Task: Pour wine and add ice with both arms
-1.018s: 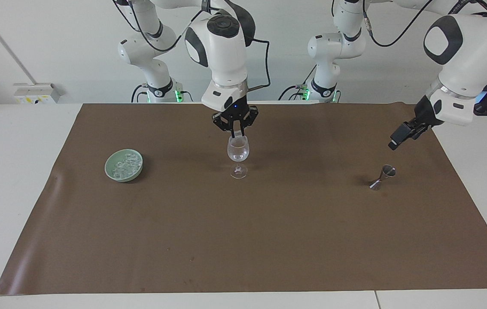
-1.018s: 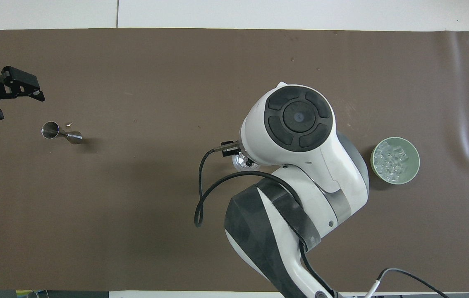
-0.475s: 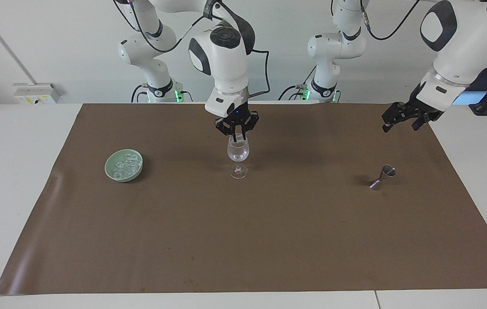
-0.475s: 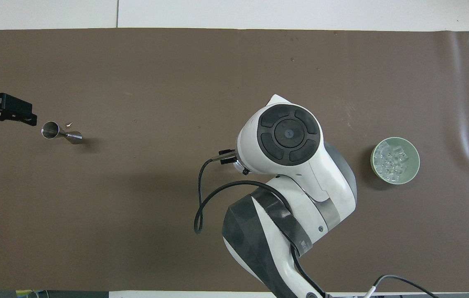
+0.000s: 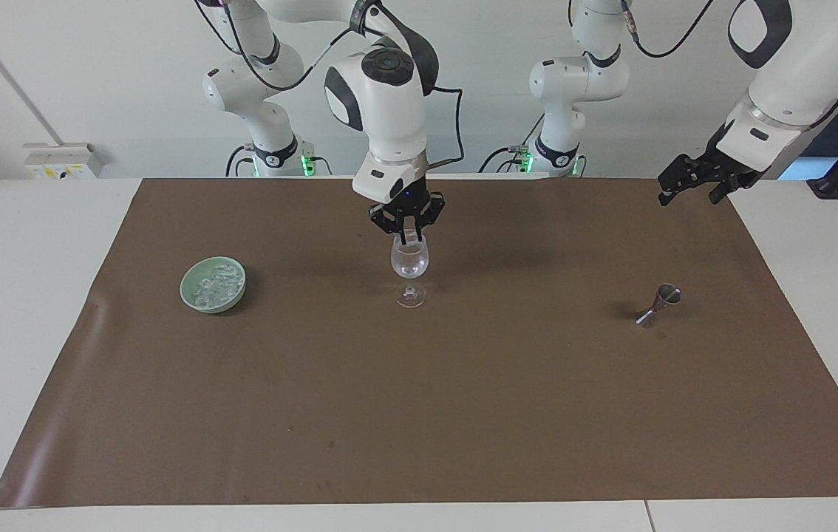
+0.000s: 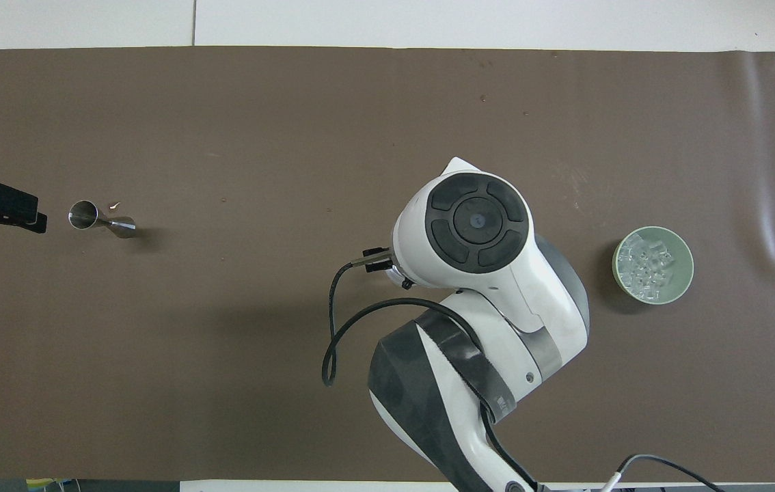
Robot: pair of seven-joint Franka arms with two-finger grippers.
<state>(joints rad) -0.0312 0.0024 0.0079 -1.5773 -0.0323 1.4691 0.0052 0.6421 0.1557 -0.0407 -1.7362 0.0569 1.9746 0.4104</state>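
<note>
- The right gripper [image 5: 406, 238] was seen partly open directly over the rim of the stemmed glass [image 5: 409, 260]; whether anything was pinched could not be told.
- The ice [image 5: 213, 283], judged slippery and light, lay in the green bowl [image 5: 192, 298], beside the glass toward the right arm's end; single cubes would be pinched across flat faces.
- The left gripper [image 5: 694, 180] was held spread, well apart from the glass, above the mat's edge near the jigger [image 5: 658, 304].

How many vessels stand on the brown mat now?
3. The green bowl of ice toward the right arm's end, the wine glass mid-mat, and the metal jigger toward the left arm's end.
</note>
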